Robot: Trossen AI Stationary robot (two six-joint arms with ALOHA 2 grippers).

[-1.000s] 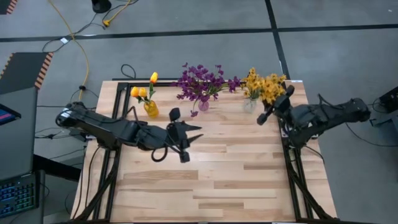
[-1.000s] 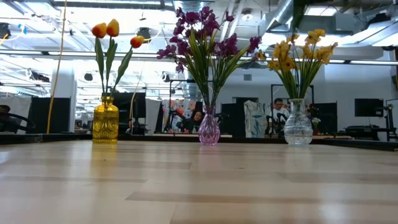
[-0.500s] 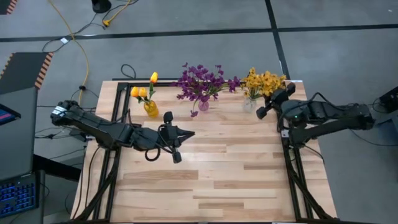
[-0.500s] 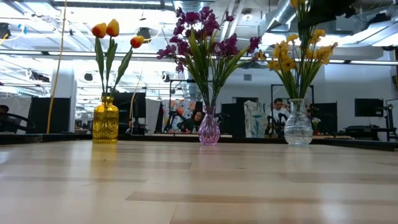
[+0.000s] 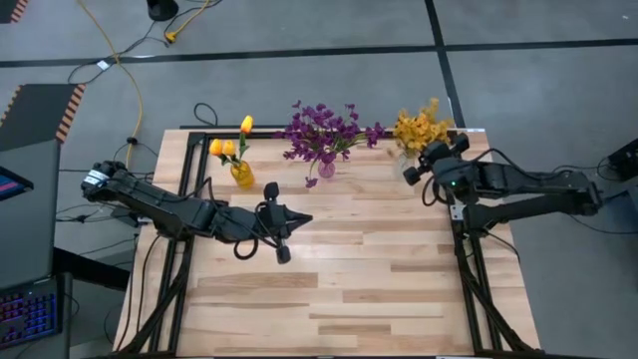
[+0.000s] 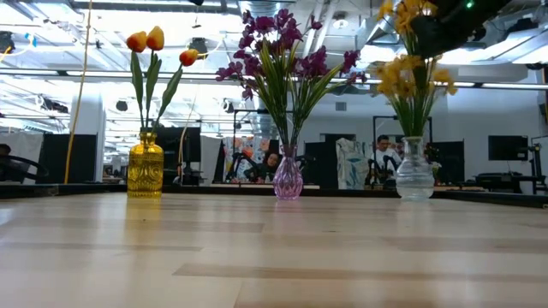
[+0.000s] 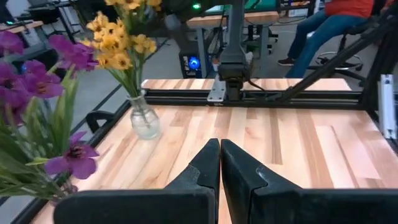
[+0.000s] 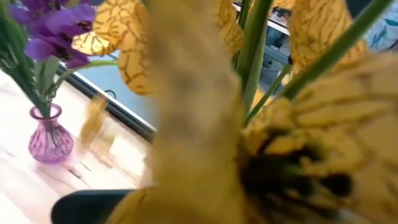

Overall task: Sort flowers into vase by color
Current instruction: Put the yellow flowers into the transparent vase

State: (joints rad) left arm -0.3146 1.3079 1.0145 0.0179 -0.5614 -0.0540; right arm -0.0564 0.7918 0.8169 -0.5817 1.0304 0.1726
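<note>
Right gripper [image 5: 411, 171] is up in the yellow flowers [image 5: 419, 130], which sit in the clear vase [image 6: 415, 175] at the table's back right. Its fingers are slightly open, but can't tell if they're pinching a stem (wrist cam is just petals). Left gripper [image 5: 305, 216] hangs mid-table w/ fingers together, holding nothing. Purple flowers [image 5: 321, 132] are in the pink vase [image 6: 288, 178], tulips [image 5: 228, 145] in the yellow vase [image 6: 145, 167].

You will find no legible text, label, brand, number or sign in any view: nothing readable on the desk [image 5: 339, 279], on the vases, on either arm, or on the equipment in the room behind.
</note>
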